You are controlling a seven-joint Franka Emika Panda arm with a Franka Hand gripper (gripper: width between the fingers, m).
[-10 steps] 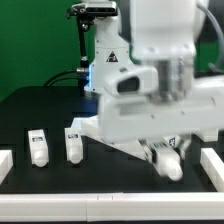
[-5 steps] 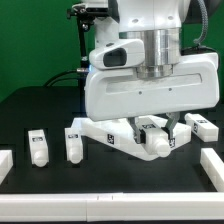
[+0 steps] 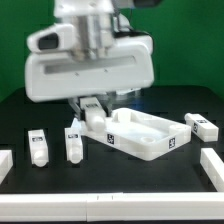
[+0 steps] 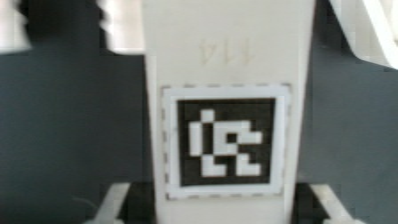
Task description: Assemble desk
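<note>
Wrist view: one white leg block (image 4: pixel 226 80) fills the middle of the picture, upright. It bears a black-and-white tag (image 4: pixel 226 138) with a coded pattern and no readable letters. The faint raised marks (image 4: pixel 222 48) above the tag are too blurred to read.

Exterior view: the gripper (image 3: pixel 92 108) is clenched on this leg block, just above the corner of the desk top (image 3: pixel 140 135) on the exterior view's left. The desk top, a rimmed tray, rests on the black worktop (image 3: pixel 30 115) near its middle, with two tags on its front wall.

Count:
- **Leg blocks:** four. One is held. The first loose leg block (image 3: pixel 38 147) and second loose leg block (image 3: pixel 73 143) stand toward the worktop's front edge. The third loose leg block (image 3: pixel 200 125) lies near the edge on the exterior view's right.
- **White bars:** three, a long front bar, and a short left bar (image 3: pixel 4 165) and a short right bar (image 3: pixel 212 163) at the front corners.
</note>
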